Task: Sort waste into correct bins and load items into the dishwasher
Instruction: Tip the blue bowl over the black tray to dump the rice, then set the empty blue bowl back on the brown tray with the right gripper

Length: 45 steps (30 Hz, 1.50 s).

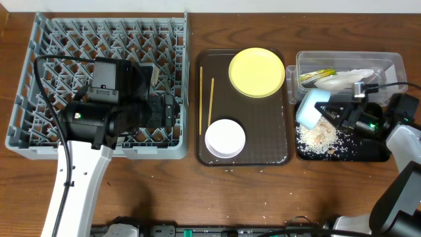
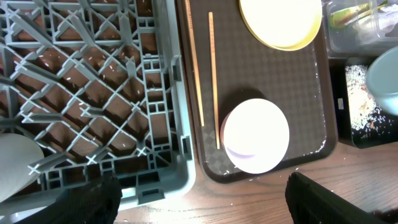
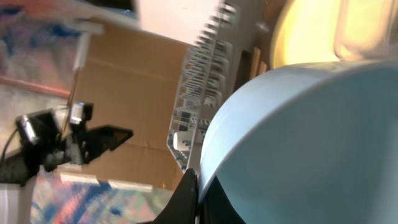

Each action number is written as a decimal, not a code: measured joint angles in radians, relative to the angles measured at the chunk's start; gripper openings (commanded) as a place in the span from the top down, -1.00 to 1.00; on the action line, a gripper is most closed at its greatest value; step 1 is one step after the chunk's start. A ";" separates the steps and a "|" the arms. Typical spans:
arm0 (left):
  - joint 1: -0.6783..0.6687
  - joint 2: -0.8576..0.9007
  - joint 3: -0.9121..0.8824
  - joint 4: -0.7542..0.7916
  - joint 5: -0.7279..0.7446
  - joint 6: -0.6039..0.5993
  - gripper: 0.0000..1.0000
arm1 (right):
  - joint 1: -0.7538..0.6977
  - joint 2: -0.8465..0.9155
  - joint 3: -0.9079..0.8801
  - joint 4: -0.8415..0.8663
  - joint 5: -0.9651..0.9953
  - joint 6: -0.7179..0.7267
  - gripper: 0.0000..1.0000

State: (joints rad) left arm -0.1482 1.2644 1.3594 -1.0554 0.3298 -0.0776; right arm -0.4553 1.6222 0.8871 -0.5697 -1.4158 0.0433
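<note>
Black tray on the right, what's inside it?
Whitish rice-like crumbs lie scattered in the black tray. The right fingers hold a light blue bowl tipped over it. The arm covers the tray's back right part, so anything there is hidden.

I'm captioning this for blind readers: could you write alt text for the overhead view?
The right pincer holds a light blue bowl tipped over a black tray strewn with rice-like crumbs, beside a clear tub. A brown tray in the middle carries a yellow plate, a white bowl and two chopsticks; the left pincer hovers over a grey dish rack.
</note>
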 measured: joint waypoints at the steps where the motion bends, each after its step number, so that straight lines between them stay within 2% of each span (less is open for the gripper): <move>1: 0.000 0.000 0.000 0.000 0.000 0.000 -0.71 | 0.010 0.000 0.000 -0.005 0.024 0.031 0.98; 7: 0.000 0.000 0.000 0.000 0.000 0.000 -0.71 | 0.145 -0.055 0.008 -0.003 0.154 0.150 0.97; 10: 0.000 0.000 0.000 0.000 0.000 0.000 -0.71 | 0.262 -0.139 0.050 -0.002 0.328 0.204 0.98; 16: 0.000 0.000 0.000 0.000 0.000 0.000 -0.71 | 0.566 -0.261 0.118 0.002 0.804 0.259 0.98; 20: 0.000 0.000 0.000 0.000 0.000 0.000 -0.71 | 0.758 -0.210 0.118 0.001 1.074 0.264 0.98; 24: 0.000 0.000 0.000 0.000 0.000 0.000 -0.71 | 0.896 -0.096 0.118 0.008 1.239 0.264 0.98; 30: 0.000 0.000 0.000 -0.014 0.001 -0.002 -0.72 | 0.949 -0.019 0.118 0.007 1.343 0.264 0.97; 31: 0.000 0.000 0.000 -0.014 0.001 -0.002 -0.72 | 0.949 -0.021 0.119 0.009 1.353 0.264 0.82; 32: 0.000 0.000 0.000 -0.014 0.001 -0.003 -0.79 | 0.949 -0.022 0.120 0.010 1.363 0.269 0.42; 34: 0.000 0.000 0.000 -0.013 0.001 -0.006 -0.81 | 0.948 -0.023 0.122 0.010 1.372 0.262 -0.18; 35: 0.000 0.000 0.000 -0.010 0.001 -0.005 -0.81 | 0.948 -0.023 0.124 0.009 1.373 0.258 -0.33; 45: -0.041 0.000 0.000 0.090 0.066 -0.005 -0.82 | 0.935 -0.077 0.157 0.025 1.372 0.218 -0.36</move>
State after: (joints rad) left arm -0.1890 1.2648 1.3594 -0.9657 0.3954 -0.0822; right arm 0.4797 1.5452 1.0439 -0.5449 -0.0437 0.2615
